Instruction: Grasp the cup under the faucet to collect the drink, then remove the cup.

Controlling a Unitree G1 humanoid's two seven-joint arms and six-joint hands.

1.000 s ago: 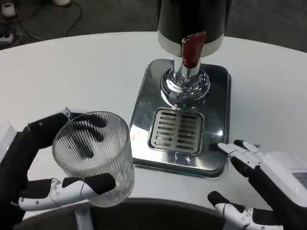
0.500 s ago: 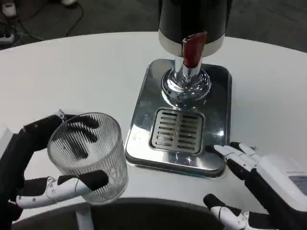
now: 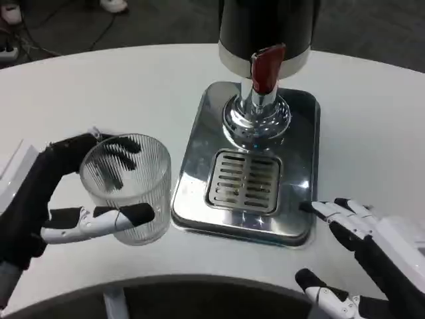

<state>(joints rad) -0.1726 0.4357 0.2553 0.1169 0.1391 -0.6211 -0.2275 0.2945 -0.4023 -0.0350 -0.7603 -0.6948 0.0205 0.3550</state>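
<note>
A clear ribbed glass cup (image 3: 128, 186) is held upright at the left of the drip tray, its base well above the table. My left hand (image 3: 63, 199) grips it, thumb across the near side and fingers around the far side. The dispenser's faucet with a red lever (image 3: 265, 66) hangs above a chrome stem over the slotted grate (image 3: 244, 181) of the shiny drip tray (image 3: 192, 173). The cup is off to the left of the faucet, not under it. My right hand (image 3: 362, 252) hovers open near the tray's front right corner, holding nothing.
The black and silver dispenser body (image 3: 265, 26) rises at the back centre. The round white table (image 3: 119, 93) ends in a curved edge close to me at the bottom. Cables lie on the dark floor at the top left.
My left hand has carried the cup slightly away and down, toward the table beside the tray's left edge. The right hand has barely shifted.
</note>
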